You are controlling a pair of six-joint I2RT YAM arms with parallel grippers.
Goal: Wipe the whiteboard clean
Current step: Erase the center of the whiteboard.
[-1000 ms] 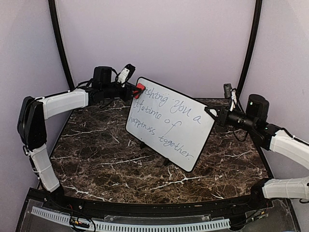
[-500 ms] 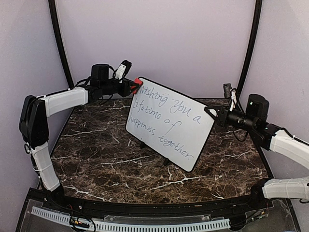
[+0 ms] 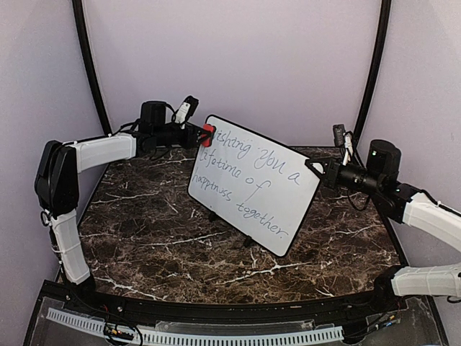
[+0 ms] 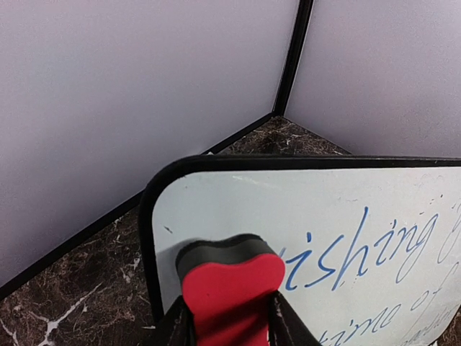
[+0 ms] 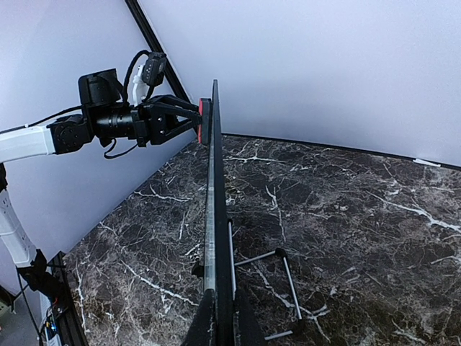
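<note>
Top external: left gripper (image 3: 201,134) clamps eraser (image 3: 209,130) on board's (image 3: 252,184) 10 o'clock corner; right gripper (image 3: 318,168) pinches its 3 o'clock edge.

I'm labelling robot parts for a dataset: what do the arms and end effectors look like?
Both the left arm and right arm have white link shells, black joints and loose black cables. The left end effector and right end effector are black.

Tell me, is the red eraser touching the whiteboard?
Touching. The right wrist view sees the whiteboard edge-on, and the eraser held in the left claw sits flat against its top corner with no gap.
</note>
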